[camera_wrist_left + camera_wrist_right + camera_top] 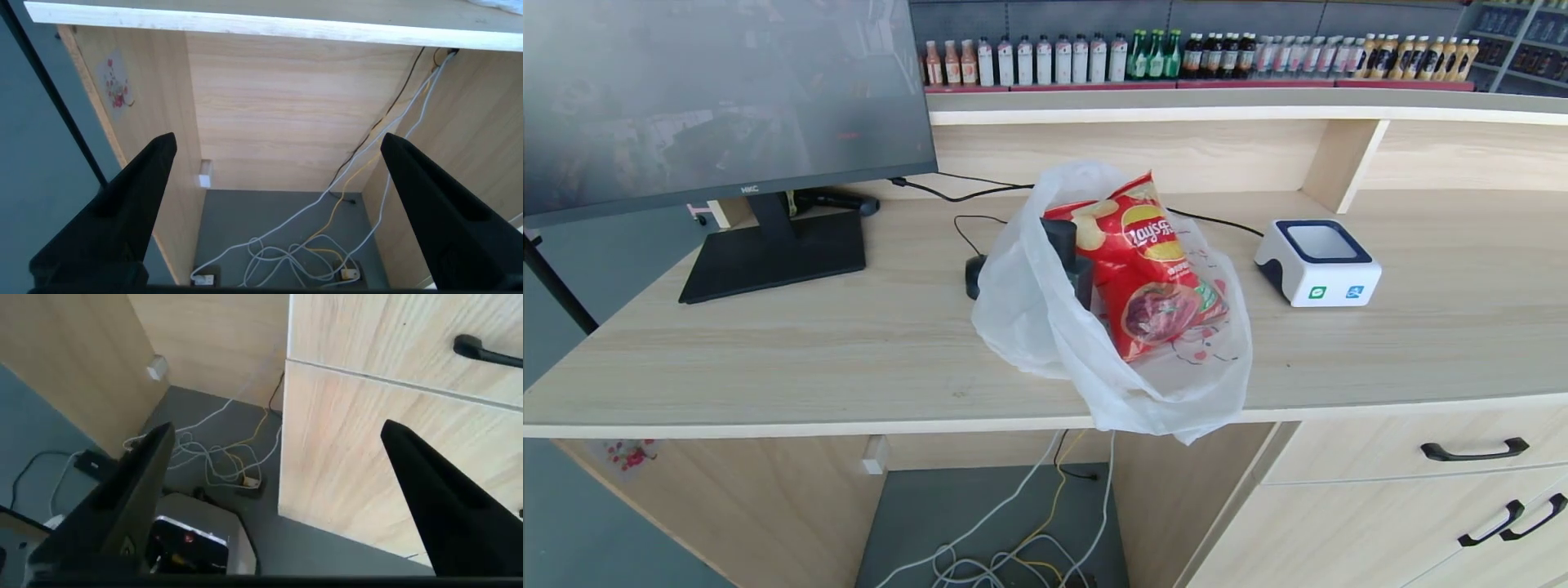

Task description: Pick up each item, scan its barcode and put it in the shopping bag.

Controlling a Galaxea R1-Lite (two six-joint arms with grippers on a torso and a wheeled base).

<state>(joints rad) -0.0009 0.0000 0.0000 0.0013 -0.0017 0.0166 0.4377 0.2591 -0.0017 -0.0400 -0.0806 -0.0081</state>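
A red chip bag (pixel 1147 265) stands inside the thin white shopping bag (pixel 1045 327) at the counter's middle, beside a dark upright object (pixel 1068 257) in the same bag. A white barcode scanner box (pixel 1316 263) with a dark-rimmed window sits to the bag's right. My left gripper (pixel 278 212) hangs open below the counter edge, facing the wooden knee space and its cables. My right gripper (pixel 286 506) is open too, low in front of the drawer fronts, with nothing between its fingers.
A monitor (pixel 719 98) on a black stand occupies the counter's left. A black mouse (pixel 974 276) lies just left of the bag. Cables (pixel 1013 539) hang under the counter. Drawers with black handles (pixel 1474 451) are at lower right; bottles line the back shelf (pixel 1201 57).
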